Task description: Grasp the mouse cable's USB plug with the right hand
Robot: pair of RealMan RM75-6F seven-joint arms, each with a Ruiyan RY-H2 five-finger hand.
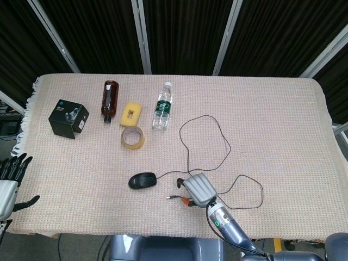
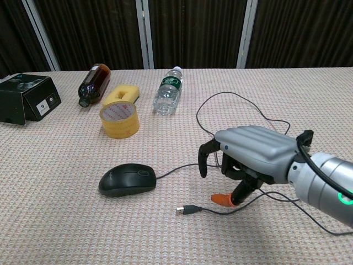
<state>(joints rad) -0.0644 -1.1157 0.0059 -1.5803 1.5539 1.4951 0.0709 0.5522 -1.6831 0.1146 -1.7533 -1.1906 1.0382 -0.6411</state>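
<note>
The black mouse (image 1: 142, 180) (image 2: 127, 179) lies at the table's front middle, its thin black cable (image 1: 187, 147) (image 2: 209, 135) looping back and right. The cable ends in a silver USB plug (image 1: 171, 198) (image 2: 185, 210) lying flat just right of the mouse. My right hand (image 1: 199, 190) (image 2: 251, 157) hovers palm down right beside the plug, fingers curled downward and apart, holding nothing. Its orange-tipped thumb (image 2: 224, 199) points at the cable just right of the plug. My left hand (image 1: 10, 176) hovers open at the far left edge.
At the back left stand a black box (image 1: 68, 118) (image 2: 27, 97), a lying brown bottle (image 1: 110, 98) (image 2: 94, 84), a yellow sponge (image 1: 131, 113), a tape roll (image 1: 132, 137) (image 2: 119, 119) and a water bottle (image 1: 161, 107) (image 2: 167, 93). The cable's far loop (image 1: 247, 193) lies behind my hand.
</note>
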